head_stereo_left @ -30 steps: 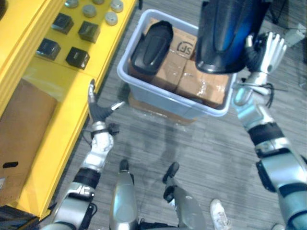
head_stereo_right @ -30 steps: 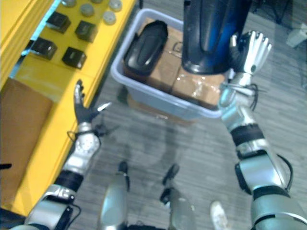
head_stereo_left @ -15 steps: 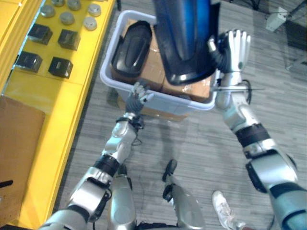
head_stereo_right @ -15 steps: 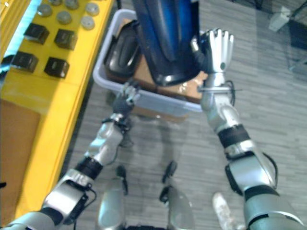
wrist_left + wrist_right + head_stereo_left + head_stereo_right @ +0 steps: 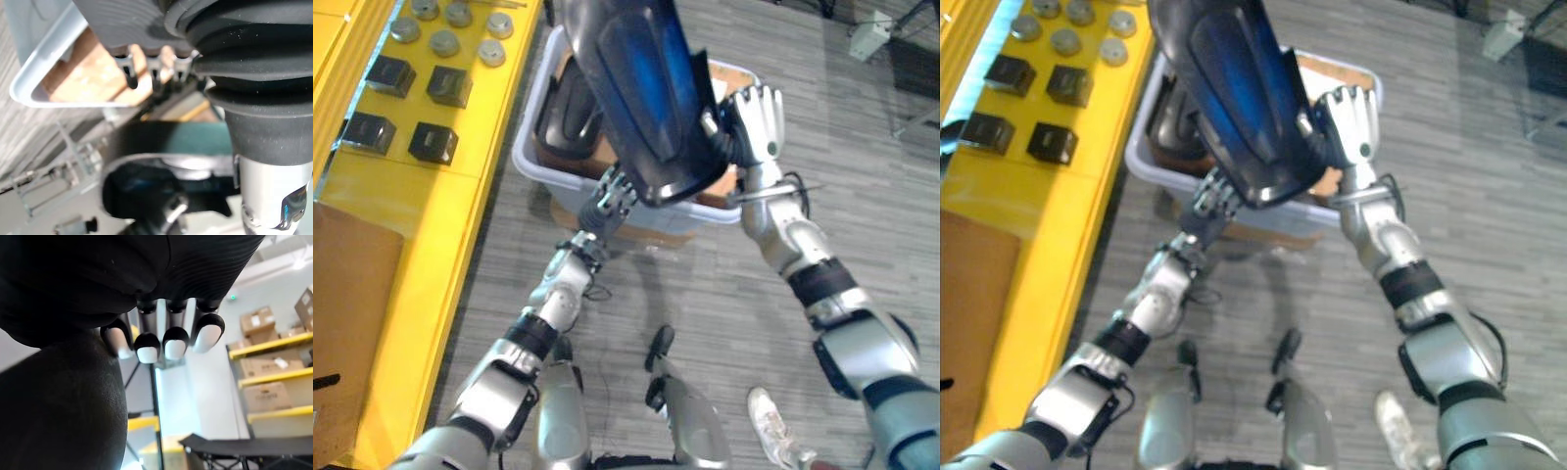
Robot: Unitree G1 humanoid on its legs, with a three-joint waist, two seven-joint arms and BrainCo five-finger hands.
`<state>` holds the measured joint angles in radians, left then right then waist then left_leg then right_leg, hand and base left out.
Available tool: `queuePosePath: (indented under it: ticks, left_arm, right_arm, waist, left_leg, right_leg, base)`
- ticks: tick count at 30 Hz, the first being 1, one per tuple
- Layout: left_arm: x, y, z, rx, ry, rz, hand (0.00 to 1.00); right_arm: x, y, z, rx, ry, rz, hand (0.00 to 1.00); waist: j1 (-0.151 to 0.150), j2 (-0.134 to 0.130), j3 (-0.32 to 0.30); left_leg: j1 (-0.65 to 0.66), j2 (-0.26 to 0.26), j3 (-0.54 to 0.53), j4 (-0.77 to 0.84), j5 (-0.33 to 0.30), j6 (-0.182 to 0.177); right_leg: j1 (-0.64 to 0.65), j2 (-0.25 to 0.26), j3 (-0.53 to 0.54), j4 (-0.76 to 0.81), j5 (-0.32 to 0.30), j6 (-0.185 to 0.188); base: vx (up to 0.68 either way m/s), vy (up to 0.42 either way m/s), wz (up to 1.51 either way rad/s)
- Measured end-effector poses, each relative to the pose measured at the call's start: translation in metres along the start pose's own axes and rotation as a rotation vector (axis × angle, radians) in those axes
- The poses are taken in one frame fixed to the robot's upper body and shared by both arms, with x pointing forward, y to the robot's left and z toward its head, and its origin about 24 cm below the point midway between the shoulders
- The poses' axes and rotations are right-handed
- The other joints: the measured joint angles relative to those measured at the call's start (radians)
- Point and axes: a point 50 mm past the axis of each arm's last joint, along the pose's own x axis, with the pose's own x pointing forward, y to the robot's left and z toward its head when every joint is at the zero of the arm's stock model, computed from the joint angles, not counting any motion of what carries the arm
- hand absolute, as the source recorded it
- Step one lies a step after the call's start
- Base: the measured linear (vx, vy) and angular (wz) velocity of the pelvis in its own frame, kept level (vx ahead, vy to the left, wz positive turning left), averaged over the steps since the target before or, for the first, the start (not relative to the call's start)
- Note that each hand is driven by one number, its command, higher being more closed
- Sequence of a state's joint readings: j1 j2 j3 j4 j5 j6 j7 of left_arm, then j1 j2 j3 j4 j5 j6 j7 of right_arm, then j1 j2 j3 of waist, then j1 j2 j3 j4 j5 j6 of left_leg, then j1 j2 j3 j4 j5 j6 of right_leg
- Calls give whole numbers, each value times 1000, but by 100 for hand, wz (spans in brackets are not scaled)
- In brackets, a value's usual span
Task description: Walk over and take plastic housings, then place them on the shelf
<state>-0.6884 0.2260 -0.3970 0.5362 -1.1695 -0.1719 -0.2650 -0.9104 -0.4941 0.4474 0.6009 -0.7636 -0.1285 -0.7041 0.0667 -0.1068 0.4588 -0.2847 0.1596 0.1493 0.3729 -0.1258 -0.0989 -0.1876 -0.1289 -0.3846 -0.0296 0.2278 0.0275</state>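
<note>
Head views: grey-blue bin point(image 5: 530, 147) on the floor just beside the yellow shelf point(image 5: 401, 215). Inside it, brown cartons point(image 5: 1337, 70), with a second housing point(image 5: 570, 103), black, lying on top at the shelf side. Held housing point(image 5: 641, 88) up above the bin, tilted, in the right hand alone. Big glossy shell, black with a blue sheen, long and rounded, raised border round a smoother centre panel. Right hand point(image 5: 756, 122) gripping its right edge, fingers straight and side by side, thumb over the face. Left hand point(image 5: 610, 196) at the lower end, fingers extended up towards the underside, not wrapped round. On the shelf: black square blocks point(image 5: 448, 85), grey discs point(image 5: 441, 42), a flat brown box point(image 5: 347, 294) nearer the robot. White shoe point(image 5: 769, 438) of a person on the floor by the right arm.

Left wrist view: straight fingers point(image 5: 128, 68) reaching past the ribbed cover, bin rim and cartons beyond. Dark blurred mass close by — can't tell what.

Right wrist view: fingers point(image 5: 146, 346) straight in a row, white tips together, a curved black surface point(image 5: 63, 406) close beside them — likely the held housing. Yellow racks point(image 5: 274, 348) with boxes in the background.
</note>
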Motion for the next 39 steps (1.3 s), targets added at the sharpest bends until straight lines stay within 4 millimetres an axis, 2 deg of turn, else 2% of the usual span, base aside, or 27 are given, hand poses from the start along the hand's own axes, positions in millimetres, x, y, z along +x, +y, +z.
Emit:
queuePosePath:
  ticks: [8,13,14,26,31,36,37,39]
  left_arm:
    - [1,1,-1,126,24,80,0]
    - [0,4,-2,254,45,165,0]
    - [0,5,-2,275,52,181,100]
    - [-3,10,-12,525,152,332,100]
    - [-10,16,-20,437,175,363,100]
    - [-33,30,-45,297,241,427,100]
    - [-39,32,-49,250,236,439,100]
    - [-43,32,-51,201,206,431,100]
  right_arm:
    - [-33,25,13,61,-47,129,100]
    - [-42,29,12,68,-31,151,100]
    - [-43,30,12,72,-29,153,100]
    - [-60,35,18,127,13,157,100]
    - [-68,35,32,198,10,129,100]
    - [-91,48,46,263,34,192,100]
    - [-95,49,50,279,30,193,0]
    - [-97,47,57,328,33,167,0]
  waist:
    - [1,8,-4]
    - [2,8,-4]
    - [2,8,-4]
    - [4,8,-4]
    - [0,9,-7]
    - [-2,13,-95]
    - [-2,15,-111]
    - [-2,15,-112]
  left_leg:
    - [6,0,0,-14,0,0]
    - [6,-1,0,-13,0,-1]
    - [6,-1,0,-14,0,-1]
    - [14,0,-1,-15,0,-1]
    - [42,-2,0,-28,0,-1]
    - [60,-6,6,-60,3,-6]
    - [72,-7,13,-70,3,-7]
    - [107,-9,20,-85,4,-7]
  right_leg:
    - [7,3,-1,-10,-1,0]
    - [7,3,-1,-12,-1,-1]
    - [7,3,-1,-12,-1,-1]
    - [17,5,1,-16,0,-1]
    - [48,8,-1,-35,1,0]
    - [51,8,1,-49,3,1]
    - [56,7,5,-49,3,1]
    - [80,6,8,-50,2,1]
  base:
    - [-10,65,1]
    - [13,91,1]
    - [4,64,0]
    - [-18,77,0]
    - [4,73,1]
    - [45,82,-2]
    - [64,87,-10]
    - [36,79,-7]
